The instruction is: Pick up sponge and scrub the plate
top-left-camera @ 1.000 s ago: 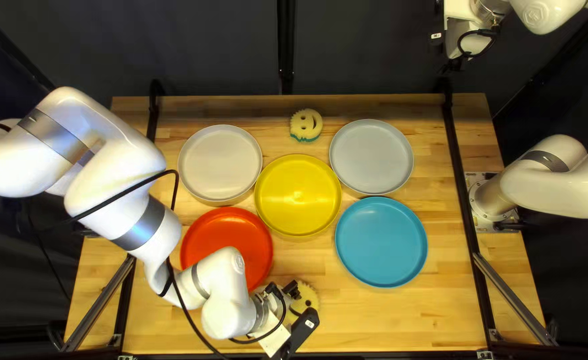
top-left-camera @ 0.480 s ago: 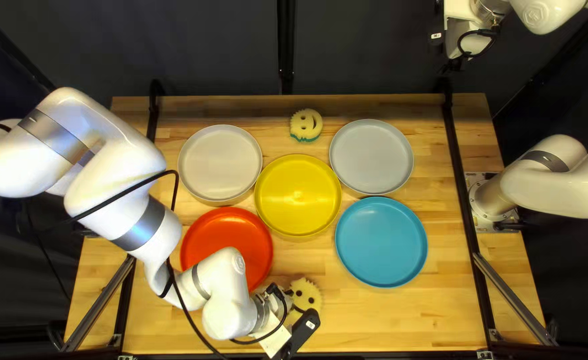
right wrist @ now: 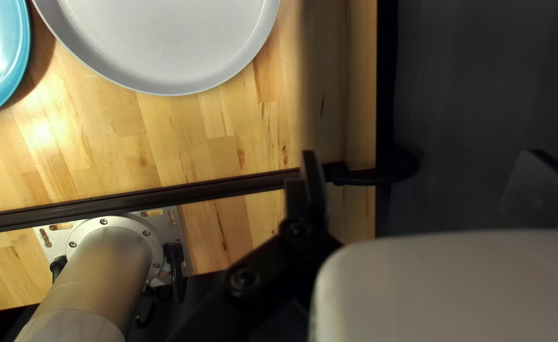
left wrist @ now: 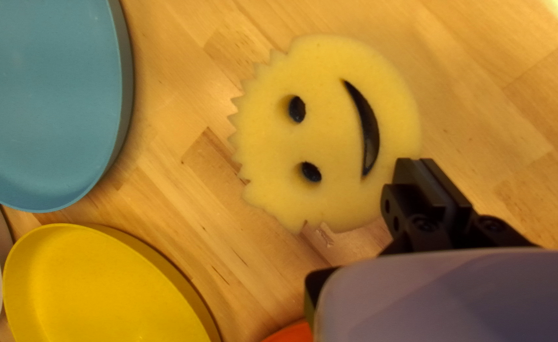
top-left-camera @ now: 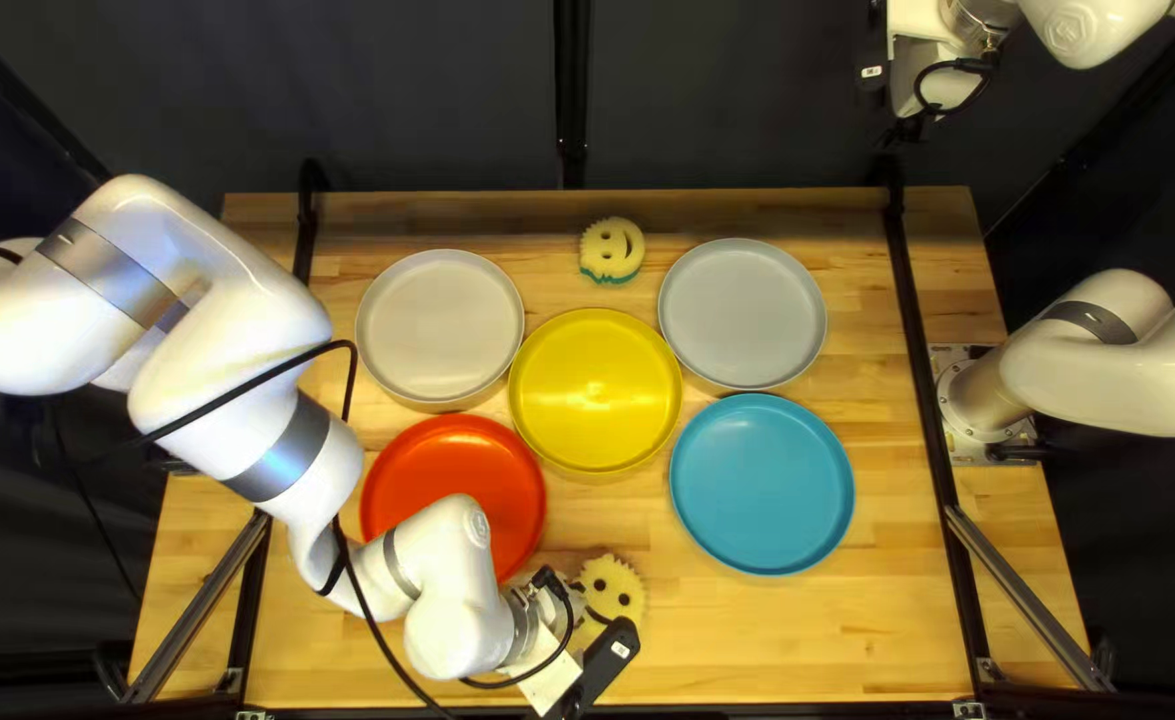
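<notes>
At the near edge in the top left view, my left gripper (top-left-camera: 601,663) hangs beside a yellow smiley sponge (top-left-camera: 612,587). In its wrist view the left gripper (left wrist: 416,164) is shut, its tips overlapping the rim of the sponge (left wrist: 329,133) near the mouth; contact cannot be told. My right gripper (top-left-camera: 870,83) is raised beyond the table's far edge; the right wrist view shows the gripper (right wrist: 424,164) open and holding nothing. Plates on the table are red (top-left-camera: 434,467), yellow (top-left-camera: 596,387), blue (top-left-camera: 762,483), white (top-left-camera: 440,327) and grey (top-left-camera: 742,314).
Another smiley sponge (top-left-camera: 612,248), green underneath, lies by the far edge between the two pale plates. My left arm (top-left-camera: 448,620) partly covers the red plate. A dark rail (top-left-camera: 928,380) crosses the table in front of my right arm's base (top-left-camera: 994,400).
The near sponge has shifted slightly toward the right and the far edge, showing more of its face beside my left gripper. Neither arm has visibly moved.
</notes>
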